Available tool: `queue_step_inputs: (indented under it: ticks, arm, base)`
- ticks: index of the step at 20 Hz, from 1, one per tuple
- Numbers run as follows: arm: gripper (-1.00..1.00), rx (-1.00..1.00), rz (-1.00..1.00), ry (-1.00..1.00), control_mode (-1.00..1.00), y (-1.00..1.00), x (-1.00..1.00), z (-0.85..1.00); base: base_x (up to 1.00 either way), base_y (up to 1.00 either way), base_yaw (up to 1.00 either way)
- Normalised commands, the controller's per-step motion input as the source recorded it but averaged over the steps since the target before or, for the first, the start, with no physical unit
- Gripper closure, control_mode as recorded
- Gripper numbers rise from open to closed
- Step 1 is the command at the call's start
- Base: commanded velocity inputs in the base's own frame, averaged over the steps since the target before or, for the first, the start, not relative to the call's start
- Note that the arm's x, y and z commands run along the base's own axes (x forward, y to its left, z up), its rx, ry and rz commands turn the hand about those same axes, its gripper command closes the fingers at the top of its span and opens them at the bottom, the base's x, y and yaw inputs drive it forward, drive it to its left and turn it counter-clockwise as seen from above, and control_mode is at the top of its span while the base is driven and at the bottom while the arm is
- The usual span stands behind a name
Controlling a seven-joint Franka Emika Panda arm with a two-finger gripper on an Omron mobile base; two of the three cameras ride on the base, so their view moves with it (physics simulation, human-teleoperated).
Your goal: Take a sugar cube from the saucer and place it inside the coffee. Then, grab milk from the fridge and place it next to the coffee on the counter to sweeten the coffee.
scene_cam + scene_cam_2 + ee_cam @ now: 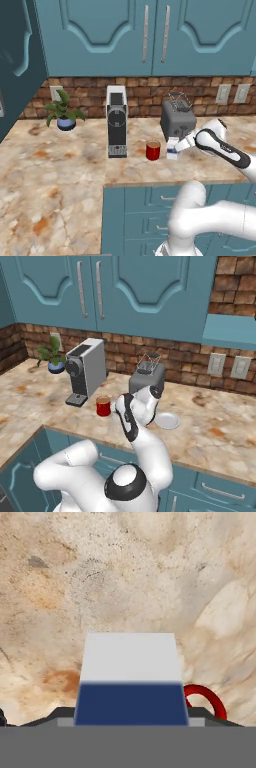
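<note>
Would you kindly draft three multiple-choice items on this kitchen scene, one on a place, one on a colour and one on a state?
1. Where is the milk carton?
A. On the counter, between the red coffee cup and the toaster
B. On top of the toaster
C. Behind the potted plant

2. What colour is the carton's band?
A. Green
B. Blue
C. Orange

3. What lies on the saucer?
A. A spoon
B. A heap of sugar cubes
C. Nothing visible

Answers: 1 A, since the left base view shows it right of the cup, before the toaster. 2 B, since the hand view shows a dark blue band. 3 C, since the right base view shows the plate bare.
</note>
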Motion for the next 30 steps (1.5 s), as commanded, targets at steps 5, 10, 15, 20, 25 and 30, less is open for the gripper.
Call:
queue_step_inputs:
  ticks: [5,10,15,20,25,30]
  arm:
    - [1.00,-0.20,0.00,-0.26,-1.00,0.12,-0.10,0.00]
    - [1.00,-0.10,0.00,-0.22,-1.00,0.00,0.05,-0.03]
    - [1.00,-0.01,0.00,-0.09,-1.00,-0.17,0.32,-0.08]
    - [-1.00,0.00,0.04,-0.03,-1.00,-0.38,0.12,-0.05]
    - [-1.00,0.01,0.00,0.00,-1.00,-0.17,0.02,0.07]
    - [-1.00,0.00,0.00,-0.03,-1.00,-0.23,0.00,0.25]
  base:
    - [0.00,0.00,0.00]
    - [0.00,0.00,0.00]
    - [0.00,0.00,0.00]
    - [0.00,0.00,0.00]
    - [0.00,0.00,0.00]
    - [0.00,0.00,0.00]
